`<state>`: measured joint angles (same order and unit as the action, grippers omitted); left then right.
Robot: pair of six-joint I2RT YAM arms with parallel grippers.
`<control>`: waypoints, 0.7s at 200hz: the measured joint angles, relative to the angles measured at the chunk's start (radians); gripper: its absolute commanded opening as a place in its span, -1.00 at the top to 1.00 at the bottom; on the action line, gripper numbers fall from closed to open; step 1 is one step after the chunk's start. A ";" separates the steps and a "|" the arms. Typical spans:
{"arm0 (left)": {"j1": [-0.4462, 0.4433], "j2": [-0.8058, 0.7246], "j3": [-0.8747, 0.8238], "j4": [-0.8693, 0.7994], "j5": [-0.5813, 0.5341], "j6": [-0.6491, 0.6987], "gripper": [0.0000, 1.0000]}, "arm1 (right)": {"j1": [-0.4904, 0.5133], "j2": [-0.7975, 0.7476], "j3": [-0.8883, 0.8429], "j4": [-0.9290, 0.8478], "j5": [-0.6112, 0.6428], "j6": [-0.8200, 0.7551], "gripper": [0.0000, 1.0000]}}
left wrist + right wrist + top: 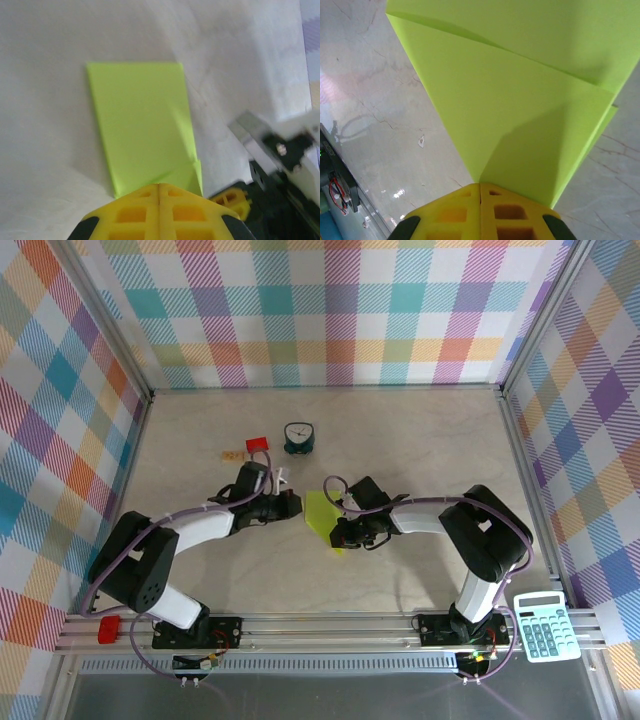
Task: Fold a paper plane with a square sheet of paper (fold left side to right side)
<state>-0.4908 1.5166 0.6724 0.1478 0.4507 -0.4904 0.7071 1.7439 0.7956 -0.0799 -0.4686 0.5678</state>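
The square sheet of paper (320,512) lies mid-table, lime yellow-green and folded into a narrower shape. In the left wrist view the paper (142,120) is a flat tall rectangle with a small flap at its near right corner. My left gripper (159,186) is shut, its tips in the air above the table; from above the left gripper (297,505) is by the sheet's left side. My right gripper (340,530) is shut at the sheet's right side. In the right wrist view the paper (520,100) shows a creased upper layer, and the right gripper (480,185) touches its near corner.
A small teal clock (298,438), a red block (257,445) and a tan scrap (233,454) sit behind the arms. A calculator (543,625) rests on the front rail at right. Plaid walls enclose the table (420,430). The right gripper's yellow fingers (232,200) appear in the left wrist view.
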 measured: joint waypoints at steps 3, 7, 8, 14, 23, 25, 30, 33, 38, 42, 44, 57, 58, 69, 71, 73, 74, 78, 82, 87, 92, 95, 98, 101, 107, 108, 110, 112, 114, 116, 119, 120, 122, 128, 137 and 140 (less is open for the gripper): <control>-0.011 0.005 -0.002 0.005 0.004 -0.002 1.00 | 0.000 0.000 0.000 0.000 0.000 0.000 1.00; -0.020 0.011 -0.003 0.009 0.006 -0.006 1.00 | 0.000 0.000 0.000 -0.001 0.000 0.000 1.00; -0.023 0.014 -0.003 0.011 0.007 -0.008 1.00 | 0.000 0.000 0.000 -0.001 0.000 0.000 1.00; -0.036 0.027 -0.004 0.018 0.012 -0.012 1.00 | -0.001 0.000 0.001 -0.001 0.000 0.000 1.00; -0.054 0.051 -0.004 0.032 0.019 -0.018 1.00 | -0.001 0.000 0.001 0.000 0.000 0.001 1.00; -0.057 0.056 -0.004 0.035 0.021 -0.018 1.00 | -0.001 0.000 0.001 0.000 0.000 0.001 1.00; -0.063 0.070 -0.004 0.040 0.024 -0.020 1.00 | -0.001 0.000 0.001 0.000 0.000 0.001 1.00; -0.066 0.080 -0.003 0.043 0.024 -0.021 1.00 | -0.001 0.000 0.002 0.000 0.000 0.001 1.00; -0.071 0.095 -0.002 0.045 0.028 -0.022 1.00 | -0.001 0.000 0.002 0.000 0.000 0.001 1.00; -0.072 0.108 -0.001 0.045 0.028 -0.022 1.00 | -0.001 0.000 0.002 0.000 0.000 0.001 1.00; -0.074 0.113 0.000 0.045 0.029 -0.022 1.00 | -0.001 0.000 0.003 0.000 0.000 0.001 1.00; -0.082 0.148 0.011 0.039 0.028 -0.021 1.00 | -0.001 0.001 0.003 -0.001 0.000 0.001 1.00; -0.083 0.149 0.011 0.039 0.028 -0.021 1.00 | -0.001 0.001 0.003 -0.001 0.000 0.001 1.00; -0.085 0.173 0.026 0.036 0.027 -0.020 1.00 | -0.001 0.001 0.004 -0.002 0.000 0.001 1.00; -0.086 0.175 0.027 0.035 0.027 -0.020 1.00 | -0.001 0.001 0.005 -0.003 0.000 0.001 1.00; -0.087 0.177 0.031 0.035 0.026 -0.020 1.00 | -0.001 0.001 0.005 -0.004 0.000 0.001 1.00; -0.087 0.179 0.032 0.035 0.026 -0.020 1.00 | -0.001 0.001 0.005 -0.004 0.000 0.001 1.00; -0.089 0.182 0.036 0.035 0.026 -0.018 1.00 | -0.001 0.001 0.005 -0.004 0.000 0.001 1.00; -0.090 0.185 0.040 0.035 0.025 -0.018 1.00 | -0.001 0.001 0.005 -0.005 0.000 0.001 1.00; -0.092 0.189 0.045 0.035 0.023 -0.018 1.00 | -0.001 0.001 0.006 -0.007 0.000 0.001 1.00; -0.095 0.192 0.049 0.036 0.021 -0.017 1.00 | -0.001 0.001 0.007 -0.010 0.000 0.001 1.00; -0.096 0.195 0.051 0.036 0.019 -0.017 1.00 | -0.001 0.001 0.008 -0.011 0.000 0.001 1.00; -0.097 0.196 0.053 0.036 0.019 -0.017 1.00 | -0.001 0.001 0.009 -0.014 0.000 0.001 1.00; -0.097 0.197 0.054 0.036 0.019 -0.018 1.00 | -0.001 0.001 0.010 -0.016 0.000 0.001 1.00; -0.097 0.201 0.056 0.036 0.018 -0.017 1.00 | -0.001 0.002 0.013 -0.021 0.000 0.001 1.00; -0.097 0.202 0.056 0.036 0.017 -0.017 1.00 | -0.001 0.002 0.013 -0.022 0.000 0.001 1.00; -0.097 0.203 0.057 0.036 0.016 -0.017 1.00 | -0.001 0.002 0.014 -0.023 0.000 0.001 1.00; -0.097 0.205 0.058 0.035 0.015 -0.017 1.00 | -0.001 0.002 0.014 -0.026 0.000 0.001 1.00; -0.097 0.206 0.058 0.035 0.014 -0.017 1.00 | -0.001 0.002 0.016 -0.027 0.000 0.001 1.00; -0.097 0.208 0.058 0.035 0.011 -0.018 1.00 | -0.001 0.002 0.016 -0.029 0.000 0.001 1.00; -0.097 0.210 0.059 0.035 0.010 -0.018 1.00 | -0.001 0.002 0.018 -0.031 0.001 0.001 1.00; -0.097 0.211 0.059 0.035 0.009 -0.017 1.00 | -0.001 0.002 0.018 -0.032 0.001 0.001 1.00; -0.097 0.212 0.059 0.035 0.008 -0.017 1.00 | -0.001 0.002 0.019 -0.034 0.001 0.001 1.00; -0.097 0.215 0.059 0.035 0.008 -0.018 1.00 | -0.001 0.002 0.021 -0.041 0.002 0.001 1.00; -0.098 0.215 0.059 0.035 0.006 -0.018 1.00 | -0.002 0.002 0.027 -0.051 0.004 0.001 1.00; -0.098 0.215 0.059 0.035 0.005 -0.018 1.00 | -0.002 0.002 0.028 -0.055 0.005 0.001 1.00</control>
<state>-0.5888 1.7313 0.7315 0.1829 0.4553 -0.5079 0.7055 1.7462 0.8238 -0.1349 -0.4637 0.5686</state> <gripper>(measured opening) 0.050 0.049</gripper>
